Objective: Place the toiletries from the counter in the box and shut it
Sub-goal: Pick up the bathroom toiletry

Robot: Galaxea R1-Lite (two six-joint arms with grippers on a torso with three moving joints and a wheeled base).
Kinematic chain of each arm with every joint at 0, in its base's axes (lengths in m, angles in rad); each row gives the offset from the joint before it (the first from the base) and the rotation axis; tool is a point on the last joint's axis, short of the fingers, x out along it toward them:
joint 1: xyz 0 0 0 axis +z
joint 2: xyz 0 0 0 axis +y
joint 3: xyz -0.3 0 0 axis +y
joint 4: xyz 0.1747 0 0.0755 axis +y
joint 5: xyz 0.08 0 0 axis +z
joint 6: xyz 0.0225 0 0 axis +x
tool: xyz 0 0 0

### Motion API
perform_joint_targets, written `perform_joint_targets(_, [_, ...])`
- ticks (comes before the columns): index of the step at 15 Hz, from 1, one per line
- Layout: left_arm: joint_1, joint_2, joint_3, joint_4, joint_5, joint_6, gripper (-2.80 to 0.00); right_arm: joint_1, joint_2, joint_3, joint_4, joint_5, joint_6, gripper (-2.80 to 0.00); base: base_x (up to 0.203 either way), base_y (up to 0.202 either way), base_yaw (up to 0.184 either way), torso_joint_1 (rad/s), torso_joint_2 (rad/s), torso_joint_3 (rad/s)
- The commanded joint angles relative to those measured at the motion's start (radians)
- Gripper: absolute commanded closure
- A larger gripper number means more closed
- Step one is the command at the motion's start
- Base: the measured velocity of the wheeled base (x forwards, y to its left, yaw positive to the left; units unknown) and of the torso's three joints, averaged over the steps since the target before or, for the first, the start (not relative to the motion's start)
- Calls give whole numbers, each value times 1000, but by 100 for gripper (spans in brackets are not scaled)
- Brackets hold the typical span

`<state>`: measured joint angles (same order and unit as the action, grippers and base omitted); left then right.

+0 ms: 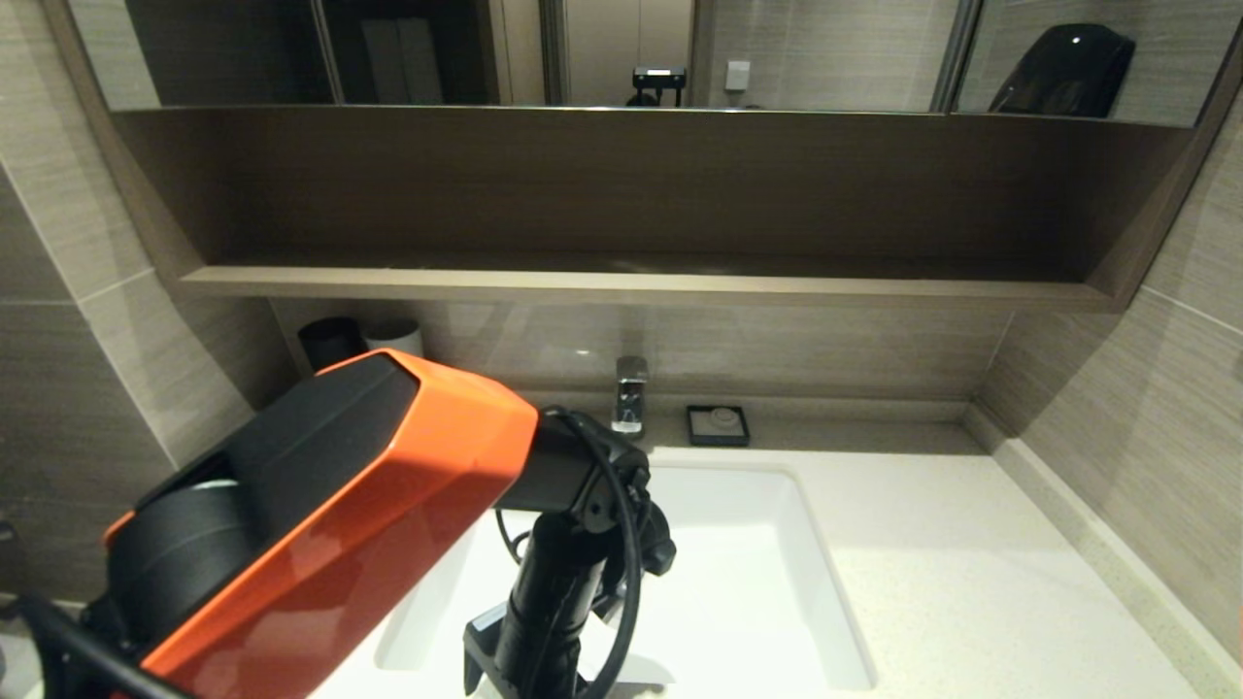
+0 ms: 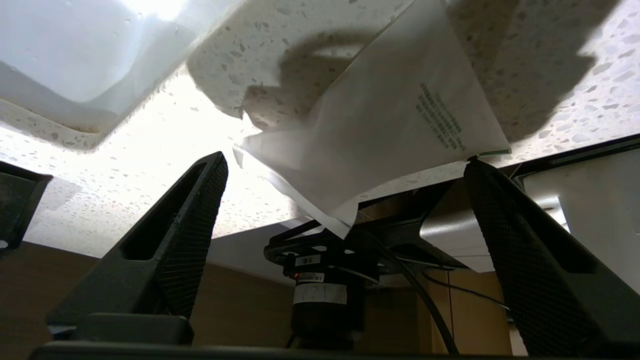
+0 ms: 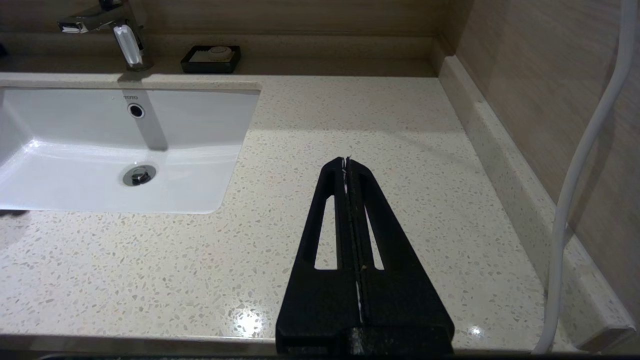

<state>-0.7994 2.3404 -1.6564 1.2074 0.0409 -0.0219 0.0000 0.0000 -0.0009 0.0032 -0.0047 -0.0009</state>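
Risk: the flat white paper-like packet with small green print [image 2: 395,130] overhangs the front edge of the cream speckled stone counter [image 2: 150,165]; a nudge could tip it off the edge.
Cause: one finger [image 2: 505,210] sits right at the packet's corner, the other [image 2: 195,210] just off its left corner, so closing could push, not pinch.
Left gripper [image 2: 345,200]: jaws wide apart, holding nothing.
Right gripper [image 3: 346,165]: jaws pressed together, empty, parked above the counter right of the white rectangular sink basin [image 3: 100,145].
Box: not visible.
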Motion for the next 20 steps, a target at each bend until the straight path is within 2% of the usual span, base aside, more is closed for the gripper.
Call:
perform_joint_targets(1, [-1,4,0,0,1,-1,-280,0,0,1,0,0,1,0,0,0,0,0,0,0])
perform_joint_targets(9, [-6,13,0,-14,2,-1,-280,0,0,1,0,0,-1,0,0,0,0,0,0,0])
perform_joint_targets(10, [-6,12,0,-14,1,-1,-202,0,0,-1,0,0,0,0,0,0,0,0,0,0])
perform_joint_targets(11, [-6,11,0,-14,1,-1,0,0,0,-1,0,0,-1,0,0,0,0,0,0,0])
perform_joint_targets(20, [-4,11,1,-17,2,-1,0,0,0,-1,0,0,-1,0,0,0,0,0,0,0])
